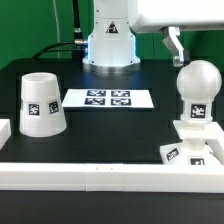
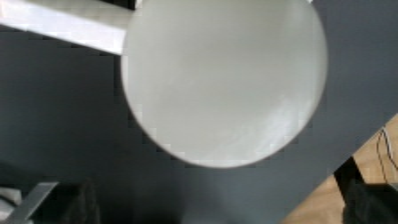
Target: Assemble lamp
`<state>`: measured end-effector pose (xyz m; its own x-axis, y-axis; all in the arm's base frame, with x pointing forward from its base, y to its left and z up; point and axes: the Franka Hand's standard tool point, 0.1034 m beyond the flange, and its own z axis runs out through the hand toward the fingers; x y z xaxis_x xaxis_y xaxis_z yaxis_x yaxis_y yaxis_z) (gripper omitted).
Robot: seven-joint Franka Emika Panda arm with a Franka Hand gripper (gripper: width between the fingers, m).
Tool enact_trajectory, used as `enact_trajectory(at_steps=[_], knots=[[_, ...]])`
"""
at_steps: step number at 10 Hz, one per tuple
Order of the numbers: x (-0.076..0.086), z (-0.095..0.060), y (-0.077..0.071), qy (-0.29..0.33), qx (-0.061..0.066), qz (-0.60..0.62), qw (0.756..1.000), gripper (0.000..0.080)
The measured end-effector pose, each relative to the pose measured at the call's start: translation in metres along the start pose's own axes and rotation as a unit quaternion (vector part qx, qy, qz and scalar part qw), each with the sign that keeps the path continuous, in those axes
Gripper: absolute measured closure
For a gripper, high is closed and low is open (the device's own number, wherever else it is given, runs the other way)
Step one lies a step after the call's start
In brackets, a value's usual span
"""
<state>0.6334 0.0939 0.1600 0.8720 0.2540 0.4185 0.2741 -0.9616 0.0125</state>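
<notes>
Just above the bulb [image 1: 197,85] hangs the gripper [image 1: 177,52], its opening impossible to judge.

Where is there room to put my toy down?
Free: the table between shade and bulb, from the marker board to the rail. Crowded: the exterior view's right, where bulb, base and gripper bunch.

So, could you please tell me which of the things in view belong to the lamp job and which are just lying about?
Belong to the job:
- shade
- bulb, standing on the base
- tool, above the bulb

Just lying about:
- marker board
- white border rail
- black table
</notes>
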Motion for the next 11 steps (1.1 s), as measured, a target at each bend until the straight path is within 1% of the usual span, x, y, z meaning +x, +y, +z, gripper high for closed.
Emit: enact_trajectory(at_steps=[2,3,4,5,6,8,9,11], knots=[[0.000,0.000,0.000,0.000,0.000,0.000,1.000,0.0101],[-0.008,0.001,-0.003,-0.057,0.015,0.005,0.998,0.0101],[-0.009,0.001,-0.003,-0.087,0.023,0.006,0.996,0.0101],[-0.016,0.004,-0.002,-0.126,0.031,0.008,0.992,0.0101],[-0.021,0.009,0.000,-0.154,0.037,0.009,0.987,0.0101],[-0.030,0.011,-0.003,-0.222,0.050,0.001,0.974,0.0101],[-0.030,0.014,-0.003,-0.231,0.052,0.000,0.972,0.0101],[-0.032,0.019,-0.002,-0.227,0.051,-0.001,0.973,0.0101]])
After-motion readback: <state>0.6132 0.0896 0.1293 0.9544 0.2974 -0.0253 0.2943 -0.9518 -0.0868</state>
